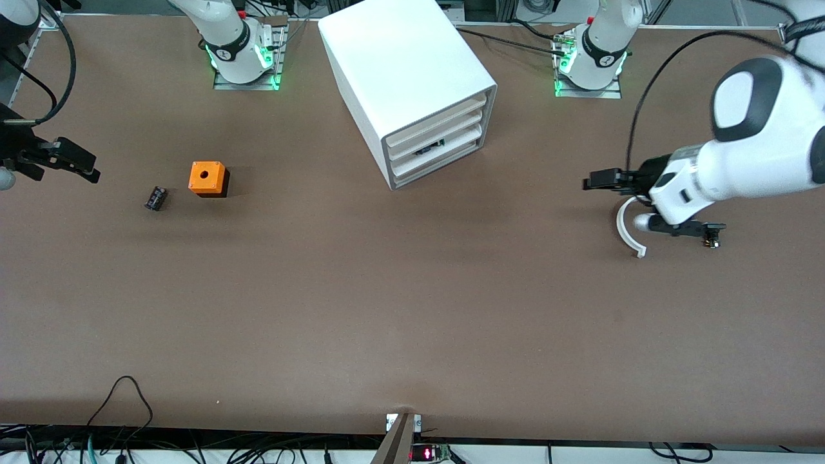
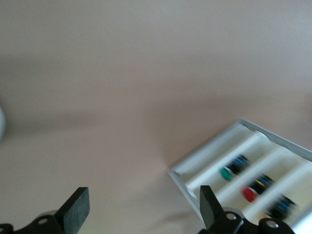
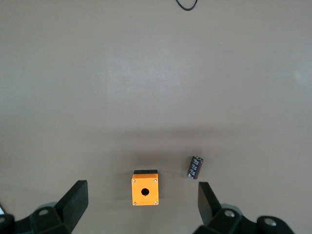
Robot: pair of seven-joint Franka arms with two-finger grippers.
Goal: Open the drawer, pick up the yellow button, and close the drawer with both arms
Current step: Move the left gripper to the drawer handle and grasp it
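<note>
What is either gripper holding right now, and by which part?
Nothing. The left gripper is open over bare table beside the cabinet; the right gripper is open near the orange cube.

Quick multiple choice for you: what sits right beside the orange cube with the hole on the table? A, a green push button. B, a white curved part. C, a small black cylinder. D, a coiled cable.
C: the small black cylinder lies on the table right beside the orange cube, nothing else near them, as the right wrist view also shows.
</note>
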